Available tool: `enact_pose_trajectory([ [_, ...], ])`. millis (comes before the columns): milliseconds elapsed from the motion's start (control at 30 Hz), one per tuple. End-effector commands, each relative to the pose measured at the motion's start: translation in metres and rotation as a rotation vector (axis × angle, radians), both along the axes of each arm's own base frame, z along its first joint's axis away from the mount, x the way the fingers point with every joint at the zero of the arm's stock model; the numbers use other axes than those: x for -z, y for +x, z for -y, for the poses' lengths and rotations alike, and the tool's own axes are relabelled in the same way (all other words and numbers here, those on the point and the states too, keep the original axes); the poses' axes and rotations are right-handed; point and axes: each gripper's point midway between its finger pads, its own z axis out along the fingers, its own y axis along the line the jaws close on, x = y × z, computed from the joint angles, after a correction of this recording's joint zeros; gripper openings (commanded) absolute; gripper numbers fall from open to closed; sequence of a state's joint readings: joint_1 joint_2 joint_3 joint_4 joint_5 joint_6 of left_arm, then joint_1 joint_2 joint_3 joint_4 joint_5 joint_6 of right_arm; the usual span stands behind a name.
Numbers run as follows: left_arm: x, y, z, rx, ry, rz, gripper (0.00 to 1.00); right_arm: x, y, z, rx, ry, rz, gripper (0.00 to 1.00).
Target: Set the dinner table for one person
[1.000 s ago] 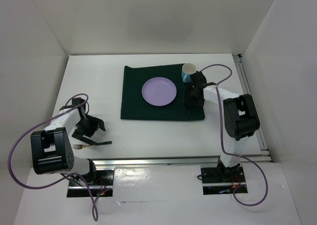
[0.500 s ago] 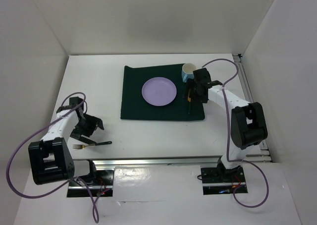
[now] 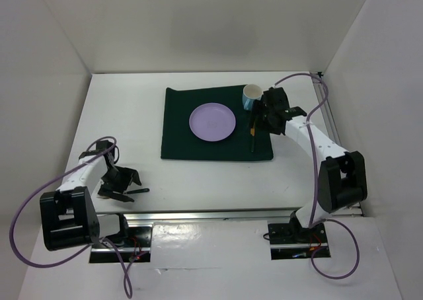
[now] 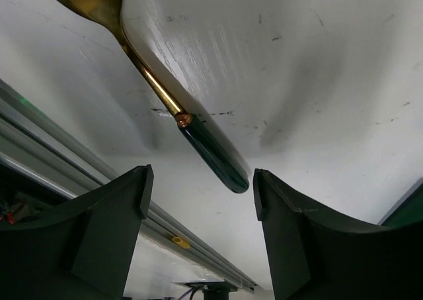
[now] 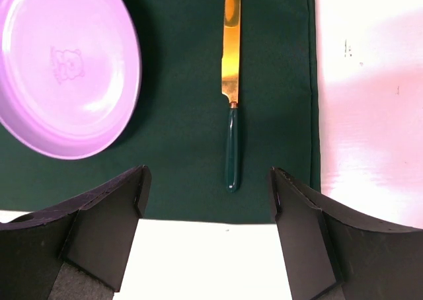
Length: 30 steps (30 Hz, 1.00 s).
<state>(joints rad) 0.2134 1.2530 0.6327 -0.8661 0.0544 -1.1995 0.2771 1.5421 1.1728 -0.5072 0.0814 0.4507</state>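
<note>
On the white dinner table (image 3: 132, 115) lies a dark green mat (image 3: 178, 138) with a lilac plate (image 3: 212, 122) in its middle and a pale blue cup (image 3: 251, 94) at its far right corner. A knife (image 3: 252, 139) with a gold blade and green handle (image 5: 231, 148) lies flat on the mat, right of the plate (image 5: 66, 69). My right gripper (image 3: 263, 117) hangs open above it (image 5: 208, 181), holding nothing. Near the front left, a gold fork (image 4: 152, 82) with a green handle (image 3: 137, 191) lies on the table. My left gripper (image 3: 121, 184) is low over it, jaws open (image 4: 200, 191), the handle's tip just ahead of them.
An aluminium rail (image 3: 218, 214) runs along the table's near edge, close in front of the fork (image 4: 66, 148). White walls close in the left, back and right sides. The right arm's cable loops over the table's right side (image 3: 310, 82).
My right gripper has opened, left the knife on the mat and lifted back toward the cup. My left gripper has moved toward the fork, with its jaws narrowing slightly.
</note>
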Motion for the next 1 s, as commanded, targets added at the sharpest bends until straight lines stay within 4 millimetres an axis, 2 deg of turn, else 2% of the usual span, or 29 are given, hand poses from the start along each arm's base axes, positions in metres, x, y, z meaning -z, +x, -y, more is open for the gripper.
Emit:
enact_pose_trajectory([
  [0,0.006,0.009,0.002,-0.059,-0.019,0.011,0.78,-0.038,0.001,-0.003,-0.019,0.016,0.079,0.83],
  [100,0.013,0.010,-0.002,-0.059,-0.004,-0.013,0.74,-0.045,-0.002,0.000,-0.012,0.011,0.092,0.83],
  [200,0.024,0.004,-0.002,-0.069,-0.002,-0.049,0.65,-0.043,-0.006,0.003,-0.005,0.002,0.085,0.83],
  [233,0.025,0.003,-0.002,-0.069,-0.003,-0.058,0.57,-0.043,-0.006,0.003,-0.005,0.002,0.085,0.83],
  [267,0.026,0.002,-0.002,-0.069,-0.005,-0.067,0.41,-0.042,-0.007,0.005,0.001,-0.007,0.078,0.83],
  [367,0.014,0.016,-0.015,-0.046,0.062,-0.033,0.20,-0.047,-0.008,0.005,0.001,-0.005,0.085,0.83],
  [400,0.006,0.023,-0.025,0.000,0.110,-0.002,0.05,-0.047,-0.007,0.007,0.000,-0.017,0.088,0.83],
  [433,-0.011,0.048,-0.033,0.039,0.141,0.079,0.00,-0.053,-0.008,0.007,0.000,-0.015,0.097,0.83],
  [500,-0.037,0.079,-0.038,0.168,0.181,0.192,0.00,-0.056,-0.011,0.008,0.000,-0.015,0.098,0.83],
  [533,-0.059,0.107,-0.040,0.299,0.233,0.244,0.00,-0.059,-0.011,0.008,0.000,-0.014,0.100,0.83],
  [600,-0.080,0.128,-0.039,0.466,0.309,0.260,0.00,-0.066,-0.010,0.007,0.001,-0.009,0.117,0.83],
  [633,-0.106,0.153,-0.019,0.571,0.328,0.334,0.00,-0.064,-0.011,0.012,0.011,-0.013,0.106,0.83],
  [700,-0.111,0.171,0.005,0.727,0.331,0.341,0.00,-0.068,-0.008,0.013,0.014,-0.004,0.114,0.83],
  [733,-0.131,0.188,0.028,0.829,0.345,0.400,0.00,-0.067,-0.010,0.016,0.018,0.004,0.103,0.83],
  [767,-0.122,0.195,0.040,0.885,0.333,0.368,0.00,-0.067,-0.009,0.019,0.022,0.012,0.100,0.83],
  [800,-0.123,0.197,0.052,0.939,0.316,0.358,0.00,-0.065,-0.011,0.019,0.021,0.009,0.090,0.83],
  [833,-0.137,0.210,0.073,1.000,0.324,0.404,0.00,-0.065,-0.010,0.023,0.031,0.009,0.090,0.83],
  [867,-0.137,0.216,0.083,1.037,0.324,0.413,0.00,-0.064,-0.013,0.022,0.024,0.013,0.078,0.83],
  [900,-0.122,0.221,0.093,1.075,0.310,0.373,0.00,-0.064,-0.012,0.025,0.034,0.012,0.078,0.83],
  [933,-0.118,0.224,0.103,1.114,0.296,0.365,0.00,-0.067,-0.013,0.025,0.034,0.015,0.087,0.83],
  [967,-0.124,0.232,0.118,1.138,0.297,0.389,0.00,-0.066,-0.015,0.025,0.034,0.012,0.078,0.83],
])
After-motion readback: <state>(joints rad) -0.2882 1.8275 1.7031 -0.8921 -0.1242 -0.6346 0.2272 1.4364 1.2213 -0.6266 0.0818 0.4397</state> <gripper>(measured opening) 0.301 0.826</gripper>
